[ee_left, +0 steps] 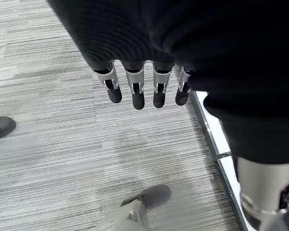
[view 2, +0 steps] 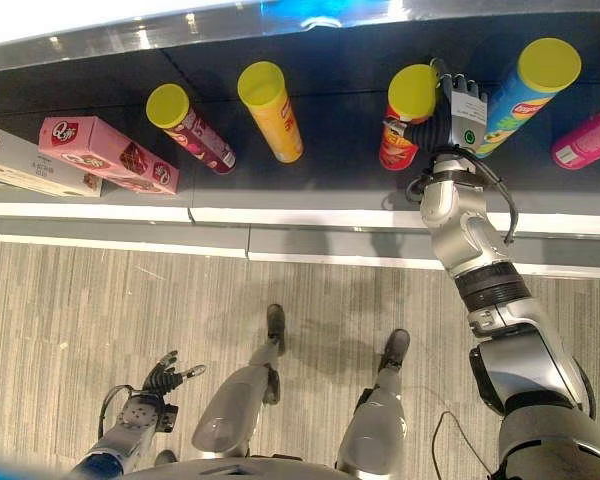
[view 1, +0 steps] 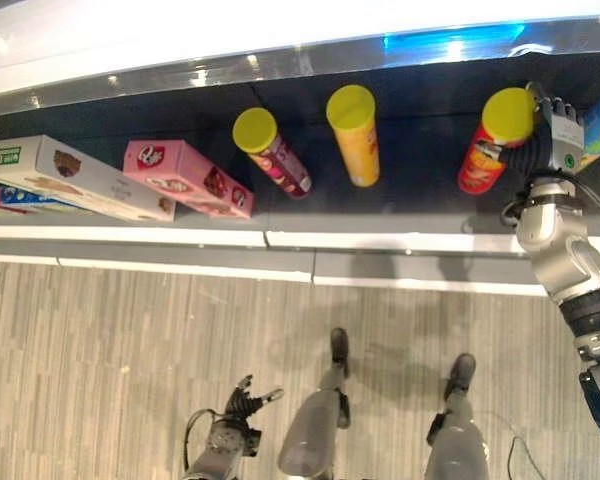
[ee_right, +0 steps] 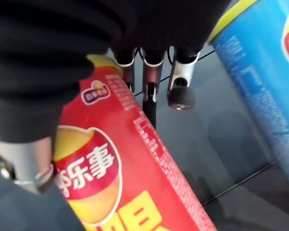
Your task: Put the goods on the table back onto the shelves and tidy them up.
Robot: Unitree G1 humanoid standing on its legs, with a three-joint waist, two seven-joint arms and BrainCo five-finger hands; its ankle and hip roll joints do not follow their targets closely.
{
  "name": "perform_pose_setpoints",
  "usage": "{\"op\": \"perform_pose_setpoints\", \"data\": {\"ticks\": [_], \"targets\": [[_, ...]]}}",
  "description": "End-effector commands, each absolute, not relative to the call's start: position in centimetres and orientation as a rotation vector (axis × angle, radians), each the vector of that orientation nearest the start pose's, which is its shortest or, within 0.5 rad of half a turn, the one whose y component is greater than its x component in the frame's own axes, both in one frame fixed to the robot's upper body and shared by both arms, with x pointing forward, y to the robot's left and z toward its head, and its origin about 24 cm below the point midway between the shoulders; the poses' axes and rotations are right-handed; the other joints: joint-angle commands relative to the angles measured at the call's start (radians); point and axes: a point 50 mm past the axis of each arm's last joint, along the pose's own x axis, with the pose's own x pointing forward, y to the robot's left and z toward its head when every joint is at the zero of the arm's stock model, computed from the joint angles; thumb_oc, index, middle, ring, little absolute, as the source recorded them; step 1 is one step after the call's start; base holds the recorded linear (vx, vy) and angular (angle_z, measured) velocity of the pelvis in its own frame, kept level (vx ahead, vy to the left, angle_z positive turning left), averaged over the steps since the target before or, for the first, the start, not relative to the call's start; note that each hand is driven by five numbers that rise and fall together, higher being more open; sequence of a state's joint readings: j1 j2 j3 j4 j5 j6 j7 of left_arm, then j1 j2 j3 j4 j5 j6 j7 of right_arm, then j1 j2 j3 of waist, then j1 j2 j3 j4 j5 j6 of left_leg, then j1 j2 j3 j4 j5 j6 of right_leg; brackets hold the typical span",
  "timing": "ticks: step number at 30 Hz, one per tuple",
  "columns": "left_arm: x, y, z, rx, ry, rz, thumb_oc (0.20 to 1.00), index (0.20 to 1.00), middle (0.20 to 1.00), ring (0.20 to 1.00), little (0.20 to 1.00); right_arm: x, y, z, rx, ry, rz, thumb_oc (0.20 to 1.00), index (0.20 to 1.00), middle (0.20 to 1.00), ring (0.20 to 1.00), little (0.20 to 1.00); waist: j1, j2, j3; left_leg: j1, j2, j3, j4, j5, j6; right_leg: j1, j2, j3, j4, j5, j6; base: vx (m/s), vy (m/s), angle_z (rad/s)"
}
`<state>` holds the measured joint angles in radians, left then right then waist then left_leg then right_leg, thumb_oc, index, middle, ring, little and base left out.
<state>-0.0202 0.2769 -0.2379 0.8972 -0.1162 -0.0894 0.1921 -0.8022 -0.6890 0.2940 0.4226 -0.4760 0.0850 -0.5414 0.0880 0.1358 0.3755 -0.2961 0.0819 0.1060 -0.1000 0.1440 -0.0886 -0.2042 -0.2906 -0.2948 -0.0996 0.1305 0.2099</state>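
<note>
Five crisp cans stand on the dark shelf. Right hand holds the red can; blue can stands just beside. Yellow can, maroon can and pink box stand toward the shelf's left end. Left hand hangs over the floor, fingers relaxed.

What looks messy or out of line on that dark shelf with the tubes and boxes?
The flat pink cardboard box and the long white cardboard box stand side by side, lined up in the row. The crisp tubes stand upright; the right hand is at the red tube with a yellow lid.
</note>
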Motion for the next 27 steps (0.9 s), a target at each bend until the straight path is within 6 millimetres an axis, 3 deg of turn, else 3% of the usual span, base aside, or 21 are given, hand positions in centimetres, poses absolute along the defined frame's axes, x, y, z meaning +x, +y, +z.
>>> {"op": "perform_pose_setpoints", "data": {"ticks": [1, 16, 22, 27], "targets": [[17.6, 22.2, -11.7, 0.356, 0.755, 0.120, 1.000, 1.000, 1.000, 1.000, 1.000, 36.0, -22.7, 27.3, -1.196, -0.726, -0.635, 0.200, 0.200, 0.200, 0.200, 0.200, 0.022, -0.002, -0.029, 0.016, 0.045, -0.022, 0.013, -0.051, -0.086, 0.021, -0.076, 0.019, 0.113, -0.075, 0.047, 0.03, -0.014, 0.07], [17.8, 22.0, -11.6, 0.342, 0.747, 0.129, 1.000, 1.000, 1.000, 1.000, 1.000, 36.5, -21.7, 25.8, -1.167, -0.697, -0.592, 0.200, 0.200, 0.200, 0.200, 0.200, 0.033, 0.000, -0.032, 0.014, 0.043, -0.029, 0.013, -0.051, -0.085, 0.026, -0.079, 0.010, 0.113, -0.075, 0.048, 0.01, -0.002, 0.01], [17.8, 21.8, -11.7, 0.335, 0.750, 0.125, 1.000, 1.000, 1.000, 1.000, 1.000, 37.0, -19.9, 24.9, -1.151, -0.691, -0.506, 0.200, 0.200, 0.200, 0.200, 0.200, 0.034, -0.001, -0.034, 0.018, 0.040, -0.027, 0.013, -0.053, -0.083, 0.030, -0.078, 0.011, 0.113, -0.077, 0.047, 0.00, 0.000, 0.00], [17.9, 21.7, -11.6, 0.336, 0.744, 0.123, 1.000, 1.000, 1.000, 1.000, 1.000, 37.2, -19.5, 24.7, -1.146, -0.688, -0.487, 0.200, 0.200, 0.200, 0.200, 0.200, 0.036, 0.000, -0.035, 0.019, 0.040, -0.030, 0.013, -0.054, -0.082, 0.031, -0.078, 0.010, 0.114, -0.077, 0.047, 0.00, 0.000, 0.00]]}}
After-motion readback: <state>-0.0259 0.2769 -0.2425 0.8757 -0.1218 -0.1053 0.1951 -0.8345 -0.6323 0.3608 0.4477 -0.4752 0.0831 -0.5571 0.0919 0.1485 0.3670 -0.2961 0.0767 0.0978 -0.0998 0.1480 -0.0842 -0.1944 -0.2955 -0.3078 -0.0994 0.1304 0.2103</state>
